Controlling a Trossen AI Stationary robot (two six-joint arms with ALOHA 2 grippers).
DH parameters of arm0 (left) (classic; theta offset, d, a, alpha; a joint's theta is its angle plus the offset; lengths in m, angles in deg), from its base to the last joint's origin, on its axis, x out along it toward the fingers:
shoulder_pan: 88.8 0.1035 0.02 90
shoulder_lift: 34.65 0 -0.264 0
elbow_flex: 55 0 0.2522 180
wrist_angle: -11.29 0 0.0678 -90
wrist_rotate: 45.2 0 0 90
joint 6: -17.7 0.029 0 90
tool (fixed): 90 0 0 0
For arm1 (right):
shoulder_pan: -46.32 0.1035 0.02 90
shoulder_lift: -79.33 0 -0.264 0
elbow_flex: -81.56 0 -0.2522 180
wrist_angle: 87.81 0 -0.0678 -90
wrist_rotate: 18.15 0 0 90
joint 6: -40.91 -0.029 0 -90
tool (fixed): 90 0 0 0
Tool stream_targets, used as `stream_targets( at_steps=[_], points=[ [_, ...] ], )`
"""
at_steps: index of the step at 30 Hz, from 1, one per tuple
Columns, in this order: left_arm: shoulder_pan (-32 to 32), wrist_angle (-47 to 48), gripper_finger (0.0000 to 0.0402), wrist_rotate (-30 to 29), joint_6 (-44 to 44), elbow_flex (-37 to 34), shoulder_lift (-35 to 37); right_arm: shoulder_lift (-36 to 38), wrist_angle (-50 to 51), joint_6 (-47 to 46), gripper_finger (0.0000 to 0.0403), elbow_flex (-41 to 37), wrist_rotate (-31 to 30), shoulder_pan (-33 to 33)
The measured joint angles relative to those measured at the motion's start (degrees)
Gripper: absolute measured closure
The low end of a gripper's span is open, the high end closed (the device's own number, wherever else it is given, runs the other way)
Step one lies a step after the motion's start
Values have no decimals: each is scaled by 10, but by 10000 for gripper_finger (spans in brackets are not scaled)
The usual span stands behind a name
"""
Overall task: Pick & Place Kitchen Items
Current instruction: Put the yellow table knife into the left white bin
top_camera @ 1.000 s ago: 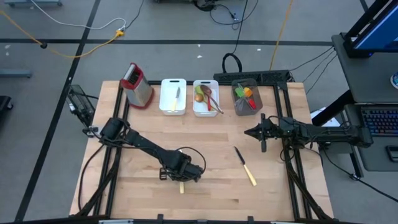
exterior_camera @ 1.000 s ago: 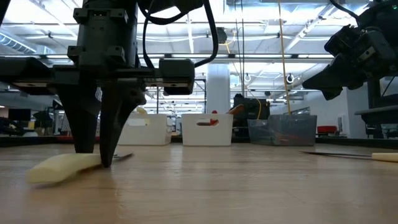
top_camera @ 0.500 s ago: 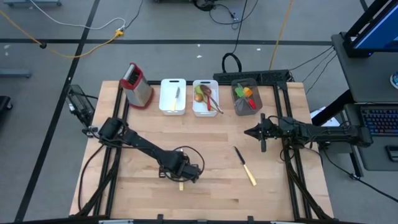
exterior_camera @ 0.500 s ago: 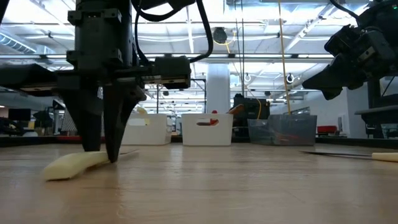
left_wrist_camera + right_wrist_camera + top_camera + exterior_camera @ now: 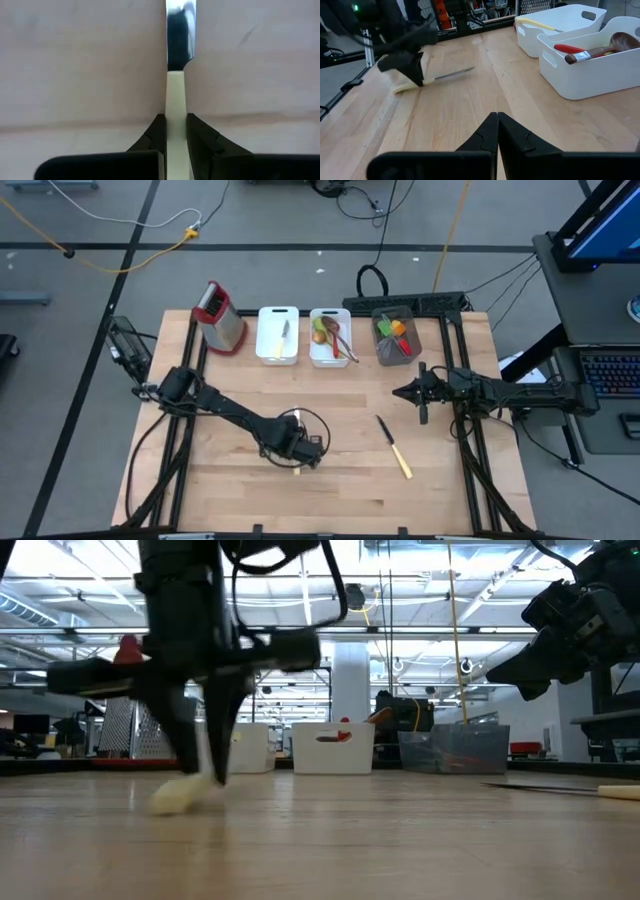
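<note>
My left gripper [image 5: 297,452] [image 5: 175,117] points down over the middle of the table's near half, shut on a cream-handled knife [image 5: 175,90] with a shiny blade [image 5: 180,30]. A second knife [image 5: 394,447], with a dark blade and a cream handle, lies flat on the wood to the right. At the right edge my right gripper [image 5: 398,392] [image 5: 497,120] hangs shut and level above the table, holding nothing. Other kitchen items lie in the trays at the back. My left gripper pinches the knife's cream handle [image 5: 175,107] between its two fingers, a little behind where the blade begins. The fingers come from above and lie across the knife. The knife sits tilted, blade end up [image 5: 455,74], the handle's free end [image 5: 175,800] lowest, at or just above the table.
Along the far edge stand a red-topped box grater [image 5: 220,315], a white tray [image 5: 264,340] with a knife in it, a white tray [image 5: 316,352] with spoons, and a grey tray [image 5: 382,352] with green, orange and red utensils. Bare wood lies between them and my grippers.
My left gripper has risen and turned a little while staying shut on the knife. The knife, which lay with its handle flat on the table, now tilts below the fingers, blade end lifted and swung round.
</note>
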Motion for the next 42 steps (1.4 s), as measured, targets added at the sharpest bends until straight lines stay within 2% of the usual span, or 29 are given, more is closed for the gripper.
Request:
stream_targets(
  at_steps=[16,23,28,33,42],
  points=[
    [12,-5,368,-103,57,2,127,0,0,0,403,0,0,0],
    [12,-17,368,-187,73,2,198,0,0,0,403,0,0,0],
    [36,-7,368,-233,90,3,239,0,0,0,403,0,0,0],
    [87,5,368,-226,133,3,268,0,0,0,403,0,0,0],
    [208,6,368,-149,237,3,290,0,0,0,403,0,1,0]
  ],
)
